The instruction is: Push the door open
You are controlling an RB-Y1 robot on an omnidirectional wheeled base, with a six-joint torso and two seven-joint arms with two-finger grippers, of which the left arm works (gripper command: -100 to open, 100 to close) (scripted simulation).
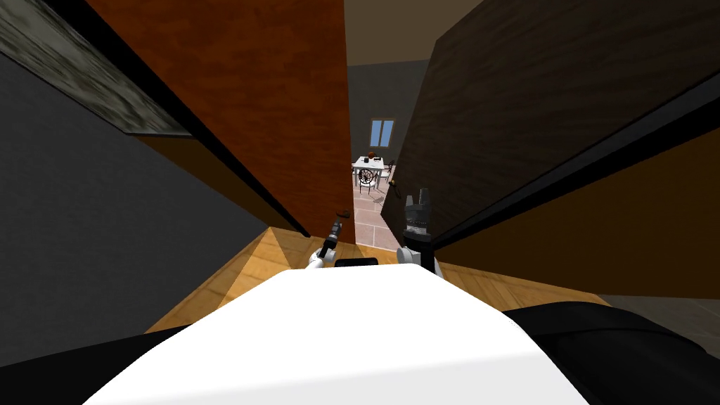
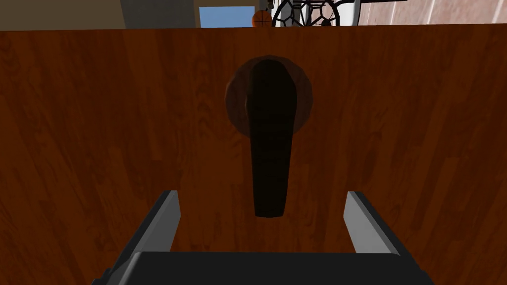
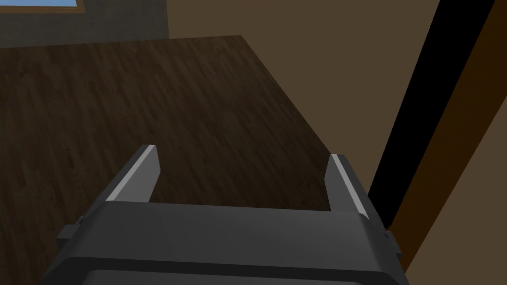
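Left gripper, wide, astride dark lever handle of reddish-brown wooden door at 11 o'clock; right gripper, wide, facing dark wood-grain panel

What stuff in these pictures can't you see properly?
- Things on the far table, head view: too small to name.
- Whether the left gripper touches the reddish door, left wrist view: looking straight along the fingers, the gap cannot be judged.
- Part of the dark door, right wrist view: hidden behind the right gripper and its dark body.
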